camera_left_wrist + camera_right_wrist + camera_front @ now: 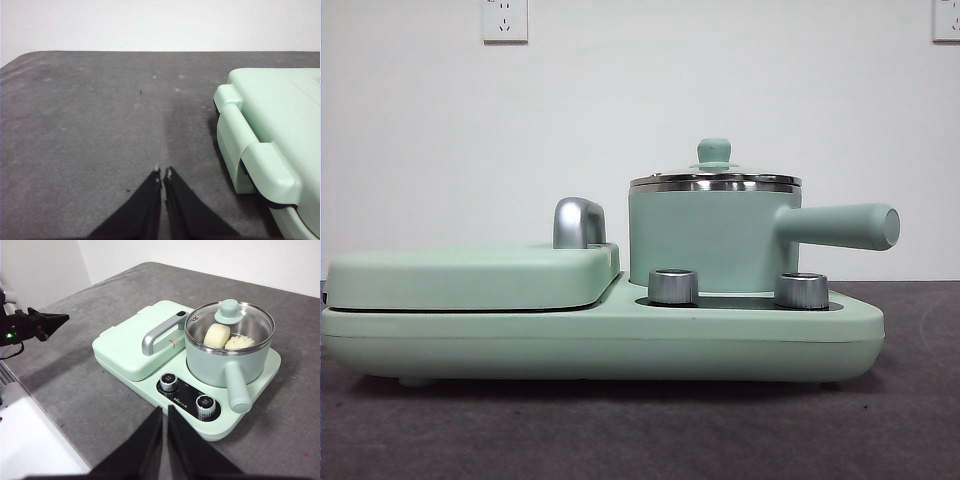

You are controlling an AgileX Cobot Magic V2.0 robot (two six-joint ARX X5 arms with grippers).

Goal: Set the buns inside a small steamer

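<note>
Under the glass lid [230, 322] of the small steamer [222, 362], both buns [227, 337] sit side by side, so the job looks finished. Off to the sides, the left pincer [163, 175] and right pincer [164, 412] hover clenched and empty over the desk [90, 125], apparently parked; the griddle plate [470, 275] is closed.

mint-green steamer [220, 367] — creamy-white buns [217, 335], grey table [100, 400]
</note>
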